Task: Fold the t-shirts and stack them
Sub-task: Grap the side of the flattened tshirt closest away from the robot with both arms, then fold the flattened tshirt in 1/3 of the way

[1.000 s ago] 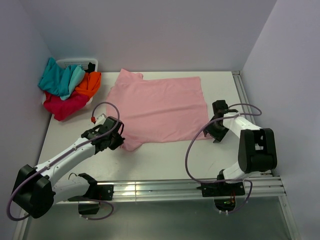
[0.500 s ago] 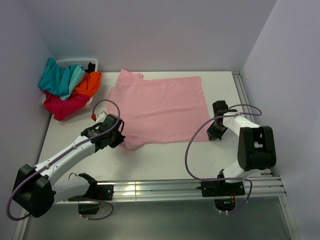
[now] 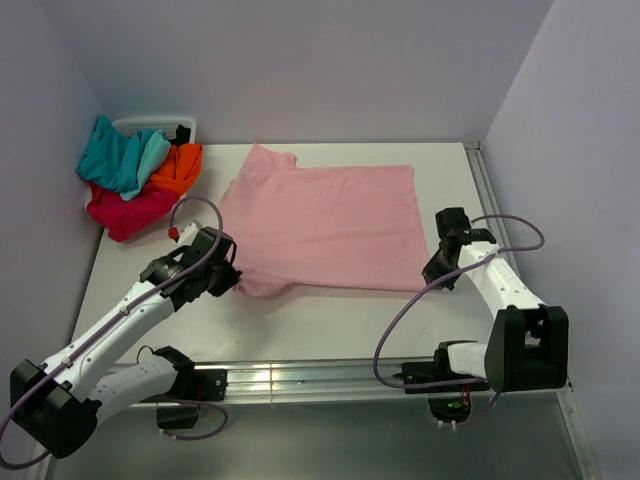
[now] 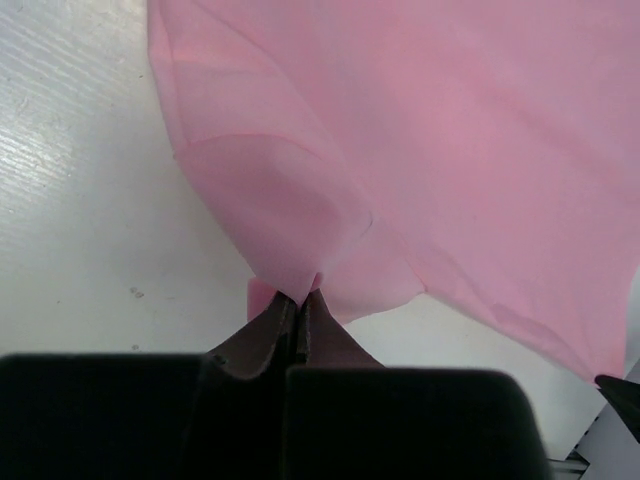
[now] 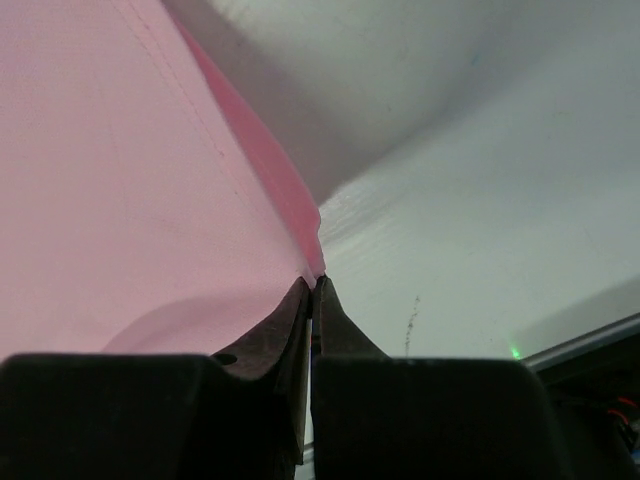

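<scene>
Now we are pinching the soft light pink cotton t-shirt (image 3: 325, 225), which is lying spread across the white table (image 3: 330, 320). Our left gripper (image 4: 300, 300) is clamping its near-left corner and our right gripper (image 5: 312, 288) is clamping its near-right hem corner. Meanwhile, the crumpled teal, orange and crimson tees (image 3: 135, 180) are lying heaped in a white basket (image 3: 160, 122) at the far left.
</scene>
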Motion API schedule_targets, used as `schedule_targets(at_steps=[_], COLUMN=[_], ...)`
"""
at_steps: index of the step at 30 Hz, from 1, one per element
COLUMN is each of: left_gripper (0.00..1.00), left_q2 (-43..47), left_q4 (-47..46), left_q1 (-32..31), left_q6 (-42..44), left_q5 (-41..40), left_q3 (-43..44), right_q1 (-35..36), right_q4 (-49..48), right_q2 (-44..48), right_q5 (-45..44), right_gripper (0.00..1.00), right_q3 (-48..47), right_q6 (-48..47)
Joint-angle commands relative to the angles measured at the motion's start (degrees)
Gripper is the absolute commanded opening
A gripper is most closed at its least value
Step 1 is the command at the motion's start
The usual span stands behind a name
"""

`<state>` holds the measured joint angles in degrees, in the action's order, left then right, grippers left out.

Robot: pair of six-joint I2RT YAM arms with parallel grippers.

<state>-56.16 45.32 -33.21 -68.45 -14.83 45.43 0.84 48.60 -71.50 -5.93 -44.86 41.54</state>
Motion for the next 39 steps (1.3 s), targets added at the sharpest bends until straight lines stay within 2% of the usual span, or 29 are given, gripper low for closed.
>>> schedule_targets(at_steps=[1,6,13,18,19,20,21,22,23,24,27,29,32,35,37,39], left_gripper=[0.00,0.00,0.00,0.00,0.00,0.13,0.29,0.52,0.84,0.98,0.99,1.00,1.00,0.99,0.96,0.90], left_q2=[-1.5,-7.9,-17.9,-29.9,-32.5,-38.4,-42.0,-45.5,-52.4,-55.3,-62.3,-61.7,-57.2,-51.7,-48.6,-43.7], left_q4=[1.6,-0.5,-4.5,-9.5,-10.2,-10.9,-11.2,-10.1,-8.8,-7.5,-2.4,-3.2,-5.3,-5.8,-5.3,-6.8], left_q1=[0.2,2.5,10.5,15.2,16.9,17.8,19.6,20.5,21.2,21.7,22.8,23.0,22.9,22.8,22.1,21.3], left_q6=[0.8,5.7,11.9,17.1,17.9,18.7,20.6,21.2,21.9,23.0,22.6,21.8,20.7,20.4,20.3,20.1], left_q5=[-1.1,0.4,5.0,8.8,9.8,10.3,11.2,11.6,11.3,10.9,10.8,11.6,12.1,12.5,12.8,12.9], left_q3=[5.4,11.9,19.1,27.3,29.3,31.7,37.7,41.3,45.3,53.4,65.0,66.6,63.6,57.6,52.1,44.4], right_q1=[-0.4,-0.4,-0.4,-0.4,-2.0,-2.1,-2.1,-2.2,-2.2,-2.2,-2.2,-2.2,-2.2,-2.2,-2.2,-2.1], right_q4=[3.8,4.4,5.6,5.2,5.1,4.8,4.1,3.9,4.0,5.2,7.5,8.0,7.9,7.1,6.2,4.5], right_q2=[0.0,-4.3,-13.1,-20.9,-25.0,-27.3,-32.4,-34.8,-37.4,-39.6,-44.7,-44.1,-39.6,-33.0,-27.7,-22.9], right_q5=[-1.4,-1.9,-1.7,-2.2,-2.0,-1.3,-0.1,1.3,2.0,2.3,1.9,1.3,0.7,1.4,2.5,4.7], right_gripper=[0.00,0.00,0.00,0.00,0.00,0.00,0.09,0.27,0.47,0.99,1.00,1.00,1.00,1.00,1.00,0.93], right_q3=[-3.9,-10.9,-21.9,-31.0,-32.9,-34.9,-39.7,-42.6,-48.7,-51.7,-61.3,-63.7,-62.2,-55.6,-49.4,-43.4], right_q6=[0.6,-0.3,-0.8,-0.5,-0.3,0.0,-0.1,-0.6,-0.7,-0.8,-2.3,-3.7,-4.7,-4.5,-4.3,-4.1])
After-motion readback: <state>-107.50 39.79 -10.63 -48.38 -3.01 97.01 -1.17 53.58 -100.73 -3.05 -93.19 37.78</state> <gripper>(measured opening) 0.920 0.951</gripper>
